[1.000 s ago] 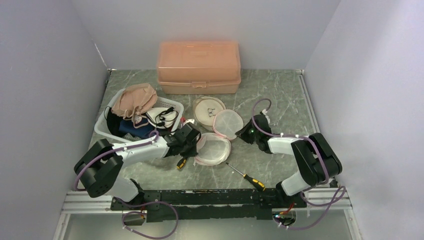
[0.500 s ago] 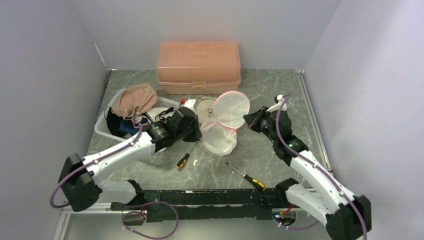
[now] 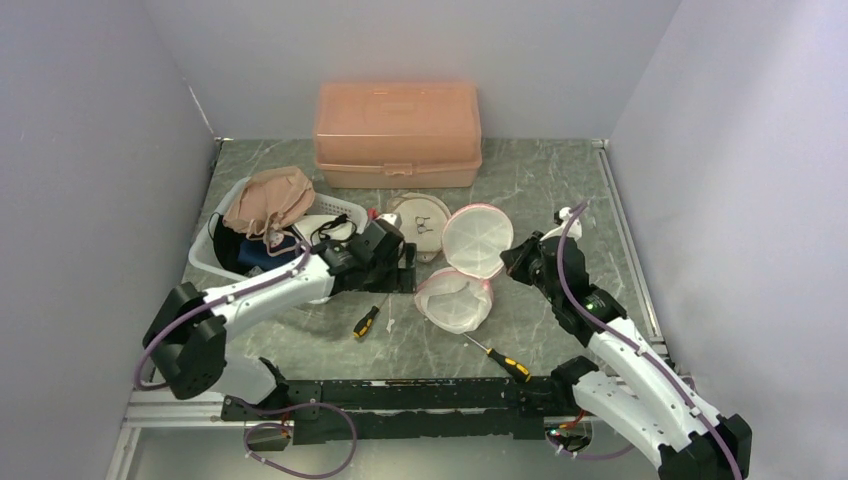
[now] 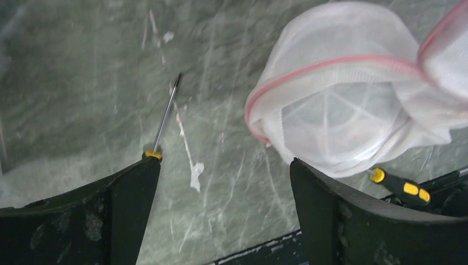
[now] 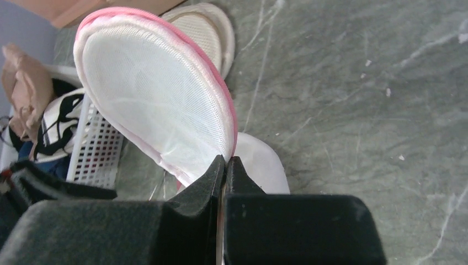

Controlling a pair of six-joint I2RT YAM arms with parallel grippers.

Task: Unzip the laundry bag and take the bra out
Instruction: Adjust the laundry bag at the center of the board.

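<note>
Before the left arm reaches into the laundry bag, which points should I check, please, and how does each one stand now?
1. Right gripper shut on the laundry bag at its pink rim: ok.
2. Bag unzipped, with its lid held up: ok.
3. Left gripper open, ready to grasp: ok.
4. Left gripper lined up with the bag's opening: not ok; it points at the bare table beside the bag.
5. Bra visible inside the bag: cannot tell; the mesh shows only pale ribs.
</note>
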